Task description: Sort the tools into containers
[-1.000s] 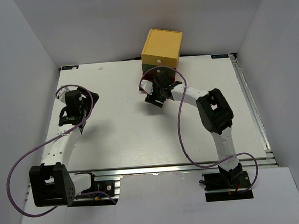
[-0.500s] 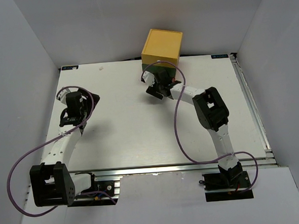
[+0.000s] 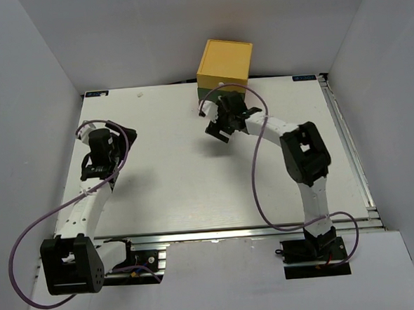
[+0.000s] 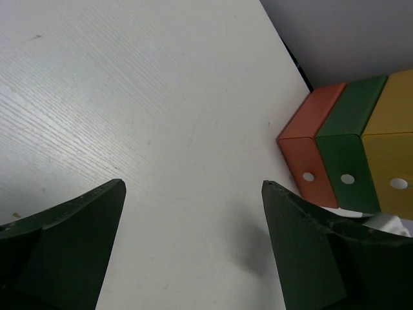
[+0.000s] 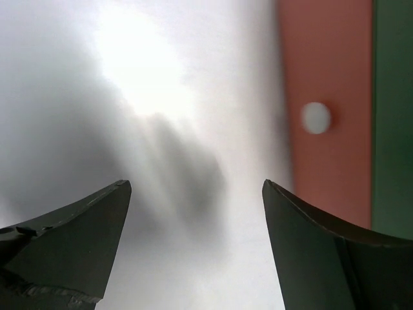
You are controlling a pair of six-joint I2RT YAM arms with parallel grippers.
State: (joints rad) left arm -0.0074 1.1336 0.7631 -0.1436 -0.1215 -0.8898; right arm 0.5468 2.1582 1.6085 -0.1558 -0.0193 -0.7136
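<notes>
left gripper (image 4: 192,194): jaws spread wide, nothing between them; over bare table (image 4: 129,97), well apart from the stack.
right gripper (image 5: 192,194): jaws apart, empty; just in front of the orange drawer (image 5: 322,58), with its knob (image 5: 316,118) up and right of the gap.
stack: orange drawer at the bottom, green drawer (image 4: 352,129) in the middle, yellow drawer (image 3: 224,61) on top. All look shut.
tools: none in any view, probably inside already.
risk: the knob is off the jaw line, so closing here would likely miss. A finger could hit the drawer face and shove the stack back. The cable (image 3: 254,180) loops near and could snag.
hidden: drawer contents. In the top view the lower drawers sit under the yellow one and the wrist. The right wrist view is blurred, so contact with the drawer is unclear.
</notes>
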